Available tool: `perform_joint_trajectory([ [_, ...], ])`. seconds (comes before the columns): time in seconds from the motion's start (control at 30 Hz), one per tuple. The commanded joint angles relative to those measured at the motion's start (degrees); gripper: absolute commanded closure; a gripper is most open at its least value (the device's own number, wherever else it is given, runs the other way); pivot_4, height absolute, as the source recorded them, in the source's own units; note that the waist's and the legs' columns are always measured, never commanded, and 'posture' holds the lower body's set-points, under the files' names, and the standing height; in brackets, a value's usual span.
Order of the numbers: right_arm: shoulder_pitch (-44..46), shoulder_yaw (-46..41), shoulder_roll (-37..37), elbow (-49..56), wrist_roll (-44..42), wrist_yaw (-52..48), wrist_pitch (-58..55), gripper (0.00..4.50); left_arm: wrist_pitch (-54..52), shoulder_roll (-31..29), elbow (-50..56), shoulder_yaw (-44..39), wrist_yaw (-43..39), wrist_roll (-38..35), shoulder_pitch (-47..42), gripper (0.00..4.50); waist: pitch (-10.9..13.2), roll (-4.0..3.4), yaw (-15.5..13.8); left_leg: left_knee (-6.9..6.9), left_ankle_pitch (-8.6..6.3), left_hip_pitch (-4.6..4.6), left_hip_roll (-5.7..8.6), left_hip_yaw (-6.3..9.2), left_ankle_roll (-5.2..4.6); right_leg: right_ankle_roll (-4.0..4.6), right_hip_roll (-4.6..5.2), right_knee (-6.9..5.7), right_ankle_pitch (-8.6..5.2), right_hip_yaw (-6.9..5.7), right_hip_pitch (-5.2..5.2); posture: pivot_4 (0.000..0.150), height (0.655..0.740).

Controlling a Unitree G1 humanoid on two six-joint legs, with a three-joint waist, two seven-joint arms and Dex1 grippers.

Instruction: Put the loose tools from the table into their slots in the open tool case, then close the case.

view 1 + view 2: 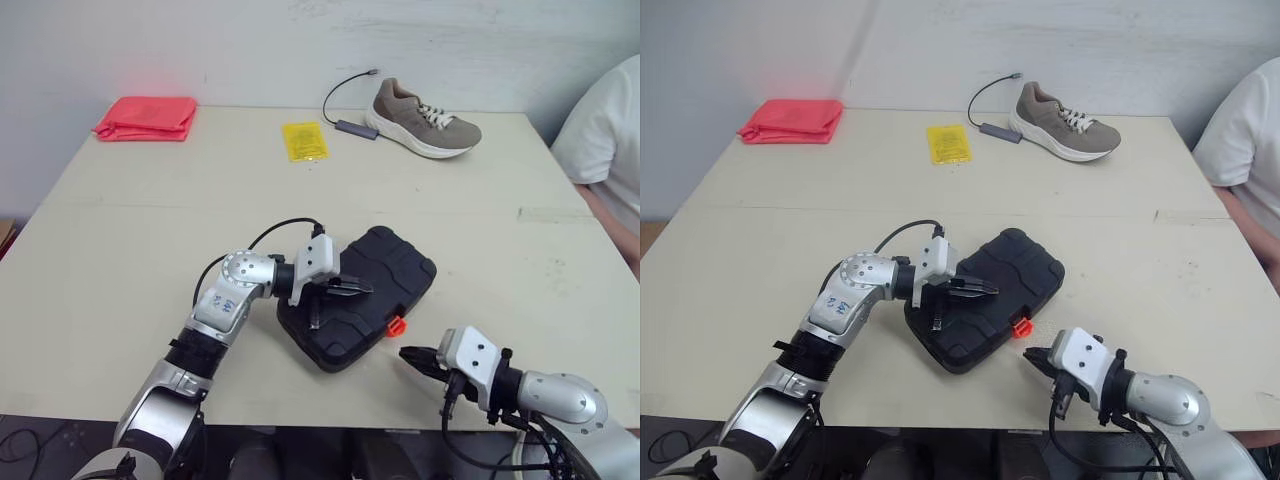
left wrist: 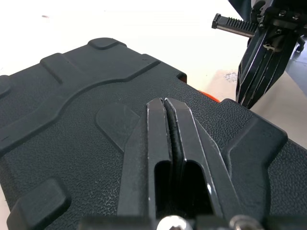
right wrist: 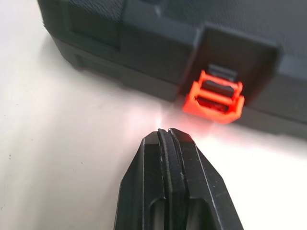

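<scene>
Black moulded plastic tool case (image 1: 395, 265) shut on the surface (image 1: 150, 250), latching next
Left gripper (image 1: 368, 288) on lid; right gripper (image 1: 404, 353) must press orange plastic latch (image 3: 216, 98) home; both jaws shut, empty

Soft, even light is falling across the table (image 1: 120, 230), leaving only a thin shadow under the tool case (image 1: 365, 300) toward 6 o'clock. The red cloth (image 1: 146, 118) at 10 o'clock is glowing overbright. The orange latch (image 3: 214, 96) is spilling reddish glow onto the washed-out tabletop, and glare is streaking the left gripper (image 2: 165, 101).
</scene>
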State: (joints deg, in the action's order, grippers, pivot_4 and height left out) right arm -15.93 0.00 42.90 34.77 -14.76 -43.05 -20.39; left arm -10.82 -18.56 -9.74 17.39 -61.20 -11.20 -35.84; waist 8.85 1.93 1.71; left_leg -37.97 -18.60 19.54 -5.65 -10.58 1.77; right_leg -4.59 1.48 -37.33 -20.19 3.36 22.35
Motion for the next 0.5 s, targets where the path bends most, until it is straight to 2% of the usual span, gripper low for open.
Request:
perform_joint_trajectory([
  [0.03, 1.7, 1.4, -1.6, -2.6, 0.9, 0.9, 0.3, 4.5, -1.6, -0.3, -3.1, 2.2, 0.8, 2.9, 1.3, 4.46, 0.0, 0.01, 0.0, 0.0, 0.0, 0.0, -0.01, 0.0, 0.0, 0.0, 0.0, 0.01, 0.0, 0.0, -0.01, 0.15, 0.74],
  [0.33, 8.9, 5.9, -8.2, -11.9, 4.5, 2.9, 6.0, 4.5, -2.3, 0.1, -7.4, 4.6, 1.9, 5.8, 0.5, 4.46, -0.1, -0.01, -0.1, 0.02, -0.02, -0.03, 0.01, 0.0, -0.02, 0.02, 0.02, 0.06, -0.01, 0.0, -0.04, 0.15, 0.74],
  [0.5, 10.8, 5.7, -10.9, -15.0, 6.6, 4.0, 12.4, 4.5, -1.5, -0.4, -9.5, 6.3, 1.3, 7.9, 1.2, 4.46, -0.6, -0.07, 0.1, 0.14, -0.1, -0.49, -0.08, 0.25, -0.01, 0.05, 0.09, 0.5, 0.0, -0.15, -0.77, 0.15, 0.74],
])
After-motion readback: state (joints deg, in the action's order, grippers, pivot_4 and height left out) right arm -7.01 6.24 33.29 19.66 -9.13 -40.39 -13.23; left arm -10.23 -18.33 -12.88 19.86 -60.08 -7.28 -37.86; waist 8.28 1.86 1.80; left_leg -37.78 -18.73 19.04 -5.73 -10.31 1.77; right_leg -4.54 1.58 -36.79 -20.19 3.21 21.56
